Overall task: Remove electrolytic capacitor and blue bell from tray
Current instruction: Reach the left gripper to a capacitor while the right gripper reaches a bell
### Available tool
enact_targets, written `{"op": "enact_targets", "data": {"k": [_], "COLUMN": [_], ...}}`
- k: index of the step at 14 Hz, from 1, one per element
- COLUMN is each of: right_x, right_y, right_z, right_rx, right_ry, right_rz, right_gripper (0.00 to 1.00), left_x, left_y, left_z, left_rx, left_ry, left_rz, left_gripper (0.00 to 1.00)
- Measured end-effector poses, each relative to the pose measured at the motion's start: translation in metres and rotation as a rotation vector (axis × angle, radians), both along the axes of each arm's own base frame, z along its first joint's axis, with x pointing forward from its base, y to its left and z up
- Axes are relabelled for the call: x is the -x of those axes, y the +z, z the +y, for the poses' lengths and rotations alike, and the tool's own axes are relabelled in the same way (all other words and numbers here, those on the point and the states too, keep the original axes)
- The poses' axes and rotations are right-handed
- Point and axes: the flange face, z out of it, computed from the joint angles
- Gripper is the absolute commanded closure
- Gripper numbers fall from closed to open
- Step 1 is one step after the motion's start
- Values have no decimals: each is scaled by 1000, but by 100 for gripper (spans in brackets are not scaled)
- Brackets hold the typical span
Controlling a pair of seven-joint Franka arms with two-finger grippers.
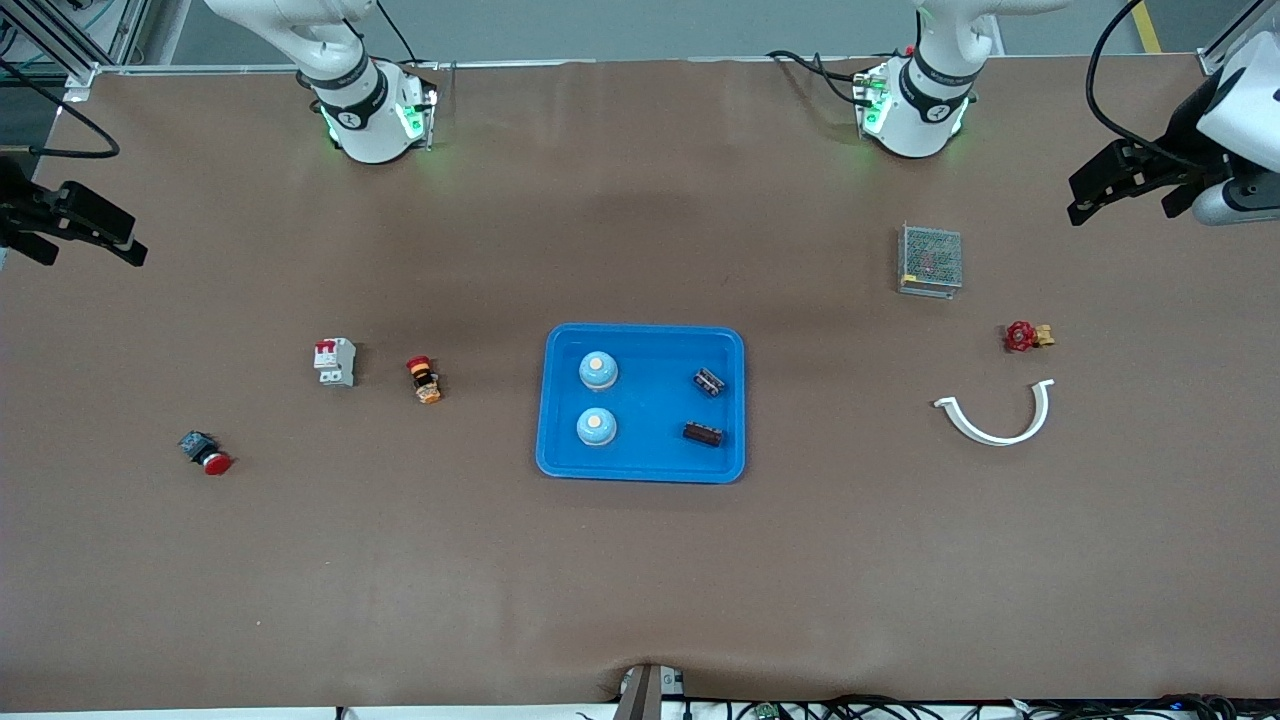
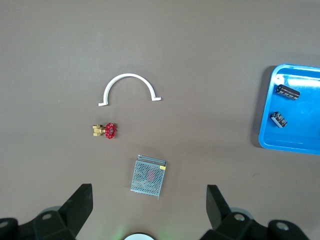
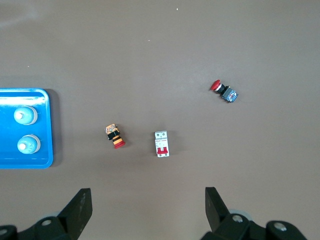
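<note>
Capacitors [image 1: 708, 382] and blue bells [image 1: 598, 370] sit in the blue tray [image 1: 640, 476] in the middle of the table [image 1: 640, 600]. Both look small and light. Each capacitor is a hard, round can that might roll, so pinch its sides. The left claw [image 2: 148, 200] and right claw [image 3: 147, 200] hang wide open, holding nothing, each over its own end of the table.

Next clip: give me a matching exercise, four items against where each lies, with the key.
Items:
1. light blue dome-shaped bell
2. white curved plastic bracket
3. white circuit breaker with red switches
4. silver perforated metal box

Places:
A. on the table, toward the right arm's end
B. in the bright blue plastic tray
C. near the left arm's base
D. nearer the front camera than the red-handled brass valve

Pairs: 1-B, 2-D, 3-A, 4-C
</note>
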Motion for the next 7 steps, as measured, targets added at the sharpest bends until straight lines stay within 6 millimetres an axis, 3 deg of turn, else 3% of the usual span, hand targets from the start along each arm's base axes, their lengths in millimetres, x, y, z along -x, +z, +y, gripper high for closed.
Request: {"op": "enact_targets", "data": {"k": [7], "right_x": [0], "right_y": [-6], "right_z": [0], "right_rx": [0], "right_ry": [-3], "right_rz": [11], "right_gripper": [0], "left_x": [0], "left_y": [-1], "left_z": [-4], "left_rx": [-1], "left_ry": [-9], "left_rz": [6], "left_gripper": [0]}}
